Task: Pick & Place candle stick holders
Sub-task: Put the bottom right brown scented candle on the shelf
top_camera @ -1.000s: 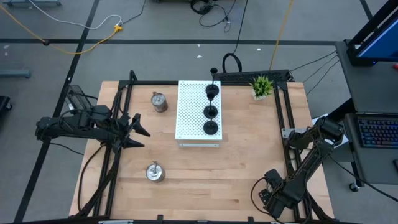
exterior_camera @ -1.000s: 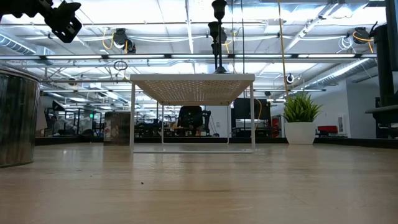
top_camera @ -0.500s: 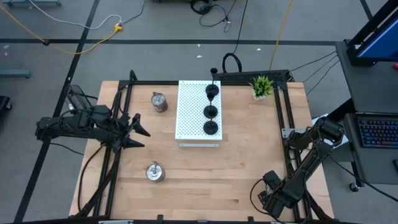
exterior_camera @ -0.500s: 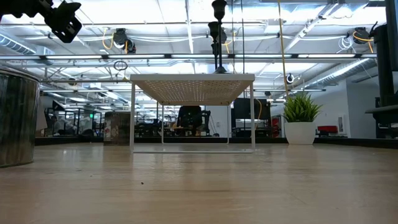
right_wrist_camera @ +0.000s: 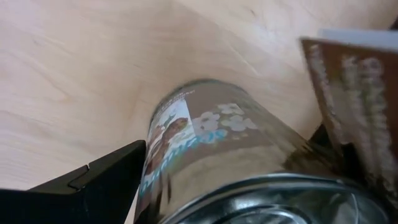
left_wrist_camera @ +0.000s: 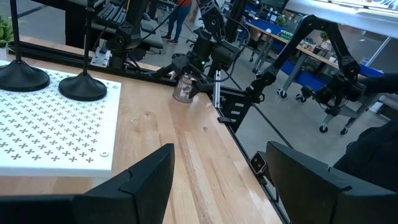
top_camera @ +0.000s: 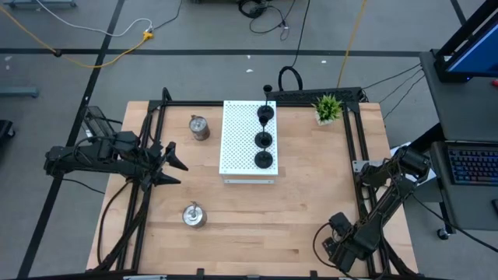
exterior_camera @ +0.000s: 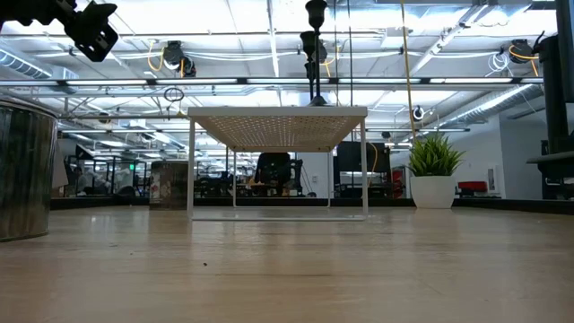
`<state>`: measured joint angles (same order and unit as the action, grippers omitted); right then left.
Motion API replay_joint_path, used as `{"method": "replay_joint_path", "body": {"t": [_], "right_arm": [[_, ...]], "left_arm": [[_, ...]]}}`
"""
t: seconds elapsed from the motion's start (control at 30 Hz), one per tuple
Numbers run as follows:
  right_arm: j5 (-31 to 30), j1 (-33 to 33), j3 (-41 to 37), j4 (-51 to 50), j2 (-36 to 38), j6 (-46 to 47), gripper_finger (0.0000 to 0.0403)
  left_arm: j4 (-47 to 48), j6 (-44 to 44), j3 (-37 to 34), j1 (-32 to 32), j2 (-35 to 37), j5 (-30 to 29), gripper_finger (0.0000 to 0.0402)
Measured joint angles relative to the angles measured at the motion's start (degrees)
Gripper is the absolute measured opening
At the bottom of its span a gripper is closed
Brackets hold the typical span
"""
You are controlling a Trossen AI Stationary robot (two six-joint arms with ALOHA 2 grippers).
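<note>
Three black candle stick holders [top_camera: 264, 140] stand by their round bases in a row on the white perforated board [top_camera: 237, 140]. Two silver holders stand on the table, one left of the board [top_camera: 199, 127] and one toward the near edge [top_camera: 192, 214]. My left gripper [top_camera: 176, 171] hovers open and empty left of the board, its fingers wide apart in the left wrist view [left_wrist_camera: 217, 162]. My right gripper [top_camera: 336, 237] is at the table's near right corner, on a third silver holder [right_wrist_camera: 236, 162], which the arm hides in the high view. My right gripper has the shiny silver holder's side wall [right_wrist_camera: 155, 155] between its fingers. One finger [right_wrist_camera: 93, 186] lies against that side; the other finger is hidden behind the holder. In the left wrist view the holder [left_wrist_camera: 183, 91] stands below the gripper on the table's edge.
A small green potted plant [top_camera: 327, 107] stands at the far right. Black frame rails [top_camera: 358, 155] run along the table's left, right and far sides. Bare wood lies between the board and the right rail [top_camera: 319, 179].
</note>
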<state>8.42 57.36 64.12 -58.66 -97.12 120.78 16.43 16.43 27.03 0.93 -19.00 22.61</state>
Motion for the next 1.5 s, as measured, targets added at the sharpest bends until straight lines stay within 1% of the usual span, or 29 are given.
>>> {"method": "replay_joint_path", "body": {"t": [0.1,0.73,1.5], "right_arm": [[-1.3,0.0,0.0,0.0,0.0,0.0,0.04],[-1.3,0.0,0.0,0.1,0.0,-1.5,0.04],[-1.0,0.0,0.1,-0.3,0.0,-0.6,0.0397]], "left_arm": [[0.0,0.0,0.0,0.0,0.0,0.0,0.0257],[0.0,-0.2,0.0,0.0,0.0,0.0,0.0257],[0.0,-0.3,0.0,0.0,0.0,0.0,0.0257]]}}
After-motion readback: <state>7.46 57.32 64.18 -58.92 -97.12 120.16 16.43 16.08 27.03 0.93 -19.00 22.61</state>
